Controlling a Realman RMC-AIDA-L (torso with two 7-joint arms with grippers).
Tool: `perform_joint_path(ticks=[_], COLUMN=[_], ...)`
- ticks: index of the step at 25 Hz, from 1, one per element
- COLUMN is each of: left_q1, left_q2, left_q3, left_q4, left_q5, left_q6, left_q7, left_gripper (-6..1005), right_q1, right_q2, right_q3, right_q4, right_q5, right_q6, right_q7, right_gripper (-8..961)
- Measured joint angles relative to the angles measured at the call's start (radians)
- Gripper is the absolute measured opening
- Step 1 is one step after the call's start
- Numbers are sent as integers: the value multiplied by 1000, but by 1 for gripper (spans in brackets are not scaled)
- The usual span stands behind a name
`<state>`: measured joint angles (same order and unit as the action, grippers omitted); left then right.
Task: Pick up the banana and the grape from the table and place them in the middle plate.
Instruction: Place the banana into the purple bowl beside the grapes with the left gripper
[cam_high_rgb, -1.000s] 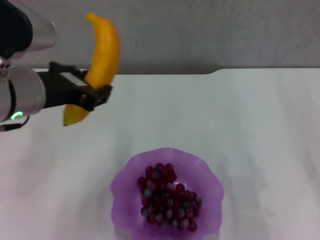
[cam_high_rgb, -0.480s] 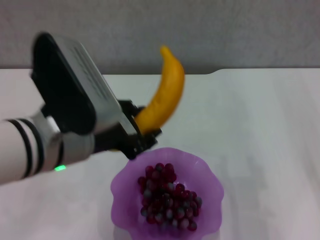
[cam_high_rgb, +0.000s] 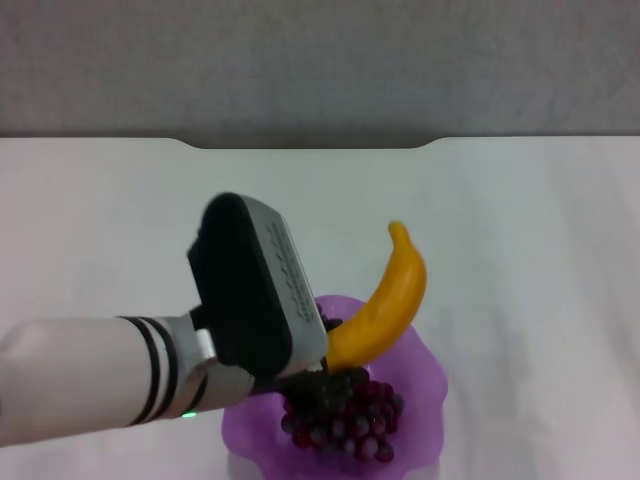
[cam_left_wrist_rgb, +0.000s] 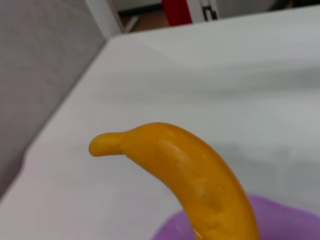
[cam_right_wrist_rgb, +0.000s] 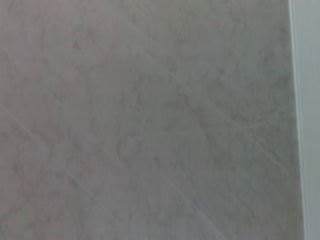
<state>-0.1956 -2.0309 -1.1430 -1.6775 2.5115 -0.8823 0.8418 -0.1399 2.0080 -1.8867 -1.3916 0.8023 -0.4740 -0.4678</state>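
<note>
Now the left hand (cam_high_rgb: 325, 372) is gripping the banana (cam_high_rgb: 385, 300) by its lower end, hovering over the purple scalloped plate (cam_high_rgb: 425, 385); the banana's long axis is slanting up and away to the right, tip past the far rim; grape bunch (cam_high_rgb: 350, 415) is lying inside the plate, directly beneath; plate sitting on the white worktop (cam_high_rgb: 520, 250); right hand out of sight.

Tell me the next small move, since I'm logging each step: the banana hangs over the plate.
Probably lower a little and release: the left hand holds the banana tilted above the plate, just over the grapes already inside.
</note>
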Motion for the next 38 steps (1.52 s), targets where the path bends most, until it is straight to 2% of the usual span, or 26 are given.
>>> perform_joint_path(ticks=[12,15,22,29,33,38], left_q1=[-140,-170,-245,-241,-207,-200], left_q2=[0,0,-2,-1,-1,-1], left_q3=[85,135,182,183,190,194], left_q4=[229,266,317,270,195,165], left_q5=[86,136,194,214,314,357], left_q6=[-17,-44,-80,-110,-117,-140], left_q7=[-102,-146,-282,-316,-366,-391], left_gripper=[492,492,492,491,540,600], right_q1=[5,5,5,6,6,6], right_q2=[0,0,0,0,0,0], right_q3=[0,0,-1,-1,-1,-1], right_q4=[4,4,2,5,5,5], right_q5=[0,0,0,0,0,0], right_q6=[0,0,0,0,0,0], right_q7=[0,0,0,0,0,0], right_gripper=[666,666,666,666,666,666])
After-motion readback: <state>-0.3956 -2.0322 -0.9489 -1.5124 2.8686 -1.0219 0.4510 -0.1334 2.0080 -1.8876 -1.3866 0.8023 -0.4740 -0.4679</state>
